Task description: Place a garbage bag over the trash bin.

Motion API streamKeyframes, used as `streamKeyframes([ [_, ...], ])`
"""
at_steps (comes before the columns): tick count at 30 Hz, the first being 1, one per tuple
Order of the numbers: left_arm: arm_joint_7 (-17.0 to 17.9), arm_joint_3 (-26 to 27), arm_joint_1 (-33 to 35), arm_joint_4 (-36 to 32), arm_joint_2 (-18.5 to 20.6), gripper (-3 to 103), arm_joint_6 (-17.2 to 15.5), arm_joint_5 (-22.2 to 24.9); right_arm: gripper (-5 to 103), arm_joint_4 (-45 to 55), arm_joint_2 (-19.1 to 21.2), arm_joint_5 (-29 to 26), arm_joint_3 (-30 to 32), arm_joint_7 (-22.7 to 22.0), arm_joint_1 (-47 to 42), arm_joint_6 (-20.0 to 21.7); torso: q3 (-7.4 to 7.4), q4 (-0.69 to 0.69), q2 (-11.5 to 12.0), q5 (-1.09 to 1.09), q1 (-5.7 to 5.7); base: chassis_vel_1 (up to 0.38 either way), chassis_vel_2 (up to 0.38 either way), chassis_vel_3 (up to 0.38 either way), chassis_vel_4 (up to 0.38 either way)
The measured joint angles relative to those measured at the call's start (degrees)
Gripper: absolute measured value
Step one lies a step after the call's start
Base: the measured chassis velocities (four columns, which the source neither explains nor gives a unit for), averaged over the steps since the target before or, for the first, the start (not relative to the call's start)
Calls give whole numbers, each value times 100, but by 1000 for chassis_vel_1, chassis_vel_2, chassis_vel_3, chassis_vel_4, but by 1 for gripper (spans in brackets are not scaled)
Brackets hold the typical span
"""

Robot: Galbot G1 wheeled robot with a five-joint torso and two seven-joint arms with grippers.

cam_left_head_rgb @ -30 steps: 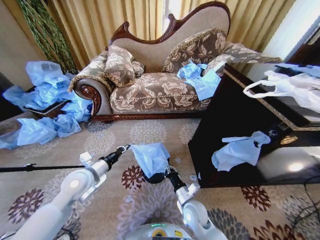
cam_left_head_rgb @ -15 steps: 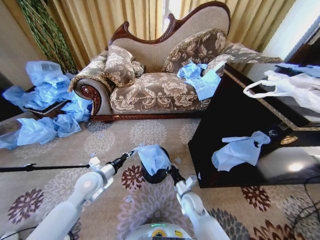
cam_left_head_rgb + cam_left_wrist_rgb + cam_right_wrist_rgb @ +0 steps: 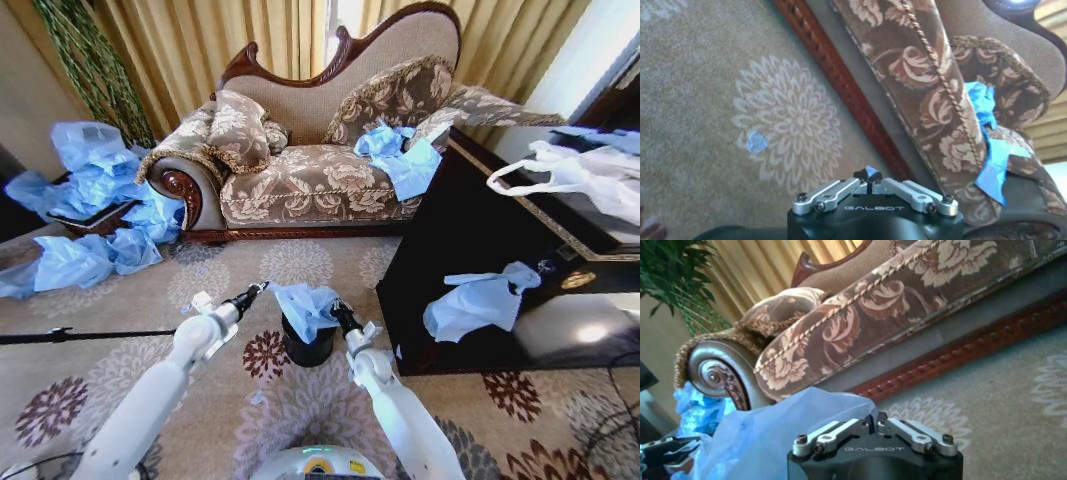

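The thin light-blue translucent garbage bag hangs between both end effectors, draped over the small glossy black cylindrical trash bin. Left end effector and right end effector each pinch an edge. Judged light, limp, slippery; grip at the rim hem.

Both tools hold garbage bag over trash bin.
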State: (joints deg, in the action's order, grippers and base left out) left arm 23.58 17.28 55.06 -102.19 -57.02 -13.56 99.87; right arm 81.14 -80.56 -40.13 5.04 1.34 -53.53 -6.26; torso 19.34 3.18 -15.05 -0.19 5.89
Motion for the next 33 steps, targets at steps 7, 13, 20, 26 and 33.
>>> streamKeyframes([
  [7, -19, -94, -163, 676, -371, 0, 11, -342, 0, -601, -123, 62, -13, 3, 579, -45, 0, -2, 1, -1, 0, 0, 0, 0, 0],
  [13, -19, -114, 117, 672, -360, 0, 24, -524, 0, -923, -105, 280, -244, -7, 1027, 53, 0, -1, 1, -1, 0, 0, 0, 0, 0],
  [20, -29, -179, 705, 52, 87, 0, -19, -442, 0, -1166, -125, 488, -484, 34, 1399, 298, -1, 5, 1, -3, -1, 0, 0, 0, 0],
  [26, -112, -119, 1354, -256, 174, 0, -30, -691, 0, -1485, -372, 658, -679, 90, 1656, 304, -1, -3, 1, 0, -1, 0, 0, 0, 0],
  [33, -370, -130, 2041, -673, 200, 0, -24, -1481, 0, -1582, -613, 1034, -1044, 185, 1718, 296, -1, 2, 1, -1, -1, 0, 0, 0, 0],
])
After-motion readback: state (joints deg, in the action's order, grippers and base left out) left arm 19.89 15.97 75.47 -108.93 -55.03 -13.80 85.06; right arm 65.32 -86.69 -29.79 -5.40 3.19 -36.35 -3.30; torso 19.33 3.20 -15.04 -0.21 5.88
